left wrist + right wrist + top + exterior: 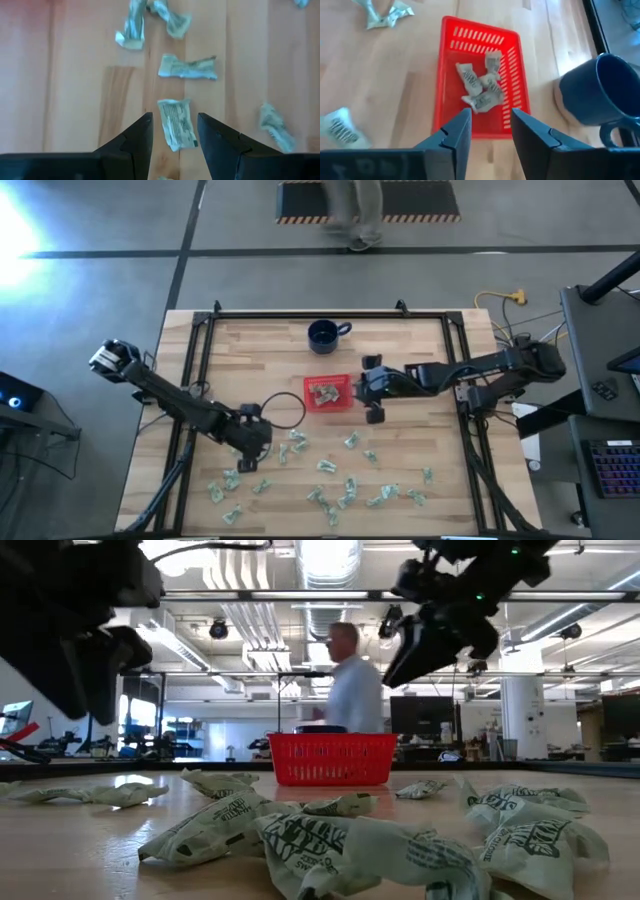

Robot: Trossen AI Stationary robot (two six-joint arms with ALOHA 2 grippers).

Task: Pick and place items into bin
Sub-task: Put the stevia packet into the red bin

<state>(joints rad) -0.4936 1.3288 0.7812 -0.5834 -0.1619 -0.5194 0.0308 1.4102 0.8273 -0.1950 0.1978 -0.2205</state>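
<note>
Above the shallow square red plastic bin (479, 80), the right gripper (490, 131) is held parted and empty, while the left gripper (174, 131), likewise parted and empty, is aligned astride a crumpled pale green wrapper (176, 123) for pickup.

I see bare wood in the upper left of the high view, free for passing. The mug (324, 334) stands just above the bin (328, 394), narrowing the way there. The items (352, 486) crowd the lower middle; the right gripper (372, 393) blocks the bin's right side.
</note>
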